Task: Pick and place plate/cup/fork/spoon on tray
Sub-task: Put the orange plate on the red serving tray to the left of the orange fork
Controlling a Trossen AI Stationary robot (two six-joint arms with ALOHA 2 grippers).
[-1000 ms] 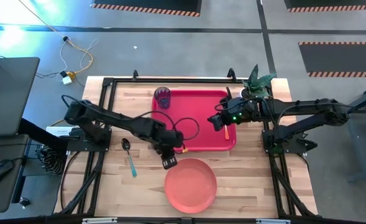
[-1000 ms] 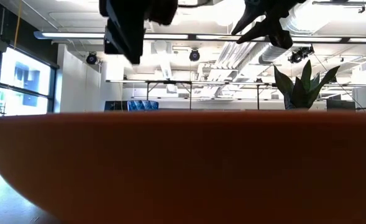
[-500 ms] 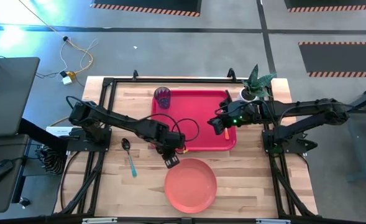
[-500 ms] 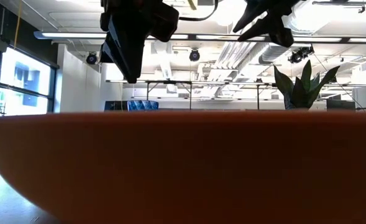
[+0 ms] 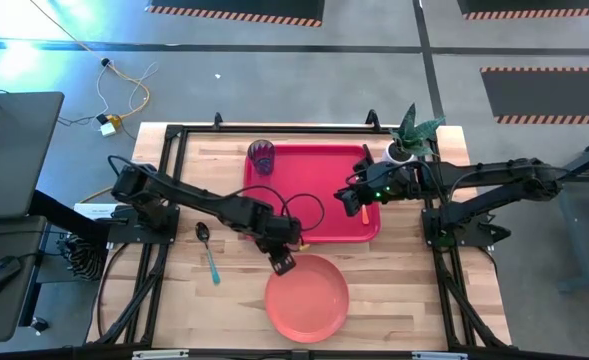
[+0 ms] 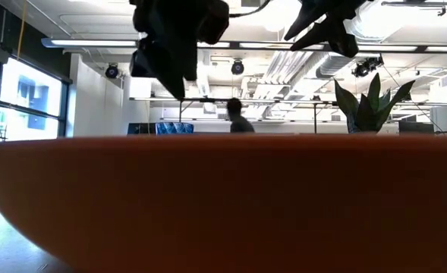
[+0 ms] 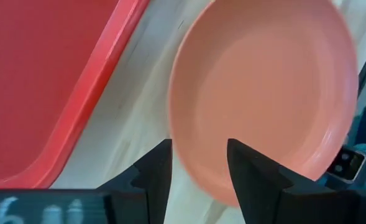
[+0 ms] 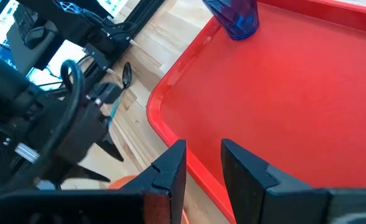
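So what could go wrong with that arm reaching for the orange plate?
Two risks, as guesses. The left gripper hangs with open jaws over the rim of the plate, which lies flat on the table; a shallow rim could slip out or tip when pinched. The plate also sits right beside the tray, so lifting it across might catch the raised edge. The right gripper hovers over the tray and could get in the way.

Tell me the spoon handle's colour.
Light blue-teal; the spoon shows best in the high view, lying on the table.

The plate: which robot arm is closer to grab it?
Left. Its open pincer hovers right at the plate rim, lined up. The right pincer sits over the tray, farther off.
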